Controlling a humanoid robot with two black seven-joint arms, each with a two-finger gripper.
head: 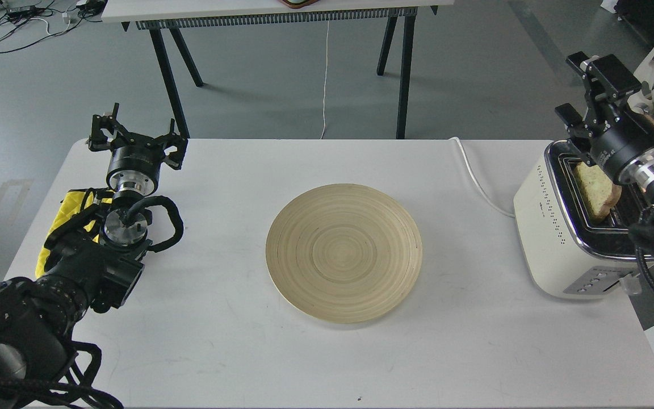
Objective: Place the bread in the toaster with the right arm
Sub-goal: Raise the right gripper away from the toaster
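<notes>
Bread [596, 190]: standing in the toaster [554, 238] slot — top half showing
Right claw [594, 94]: above toaster, empty, fingers apart
Left claw [137, 139]: spread wide over the table [219, 352]

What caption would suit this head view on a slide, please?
Bread standing in the toaster, right gripper raised above it, plate bare.

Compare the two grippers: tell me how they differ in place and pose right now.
The left gripper hovers over the table's far left corner with fingers spread wide, holding nothing. The right gripper is raised above the toaster, beyond the bread standing in a slot, and its fingers are spread apart. Both are black, and neither touches the bread.
</notes>
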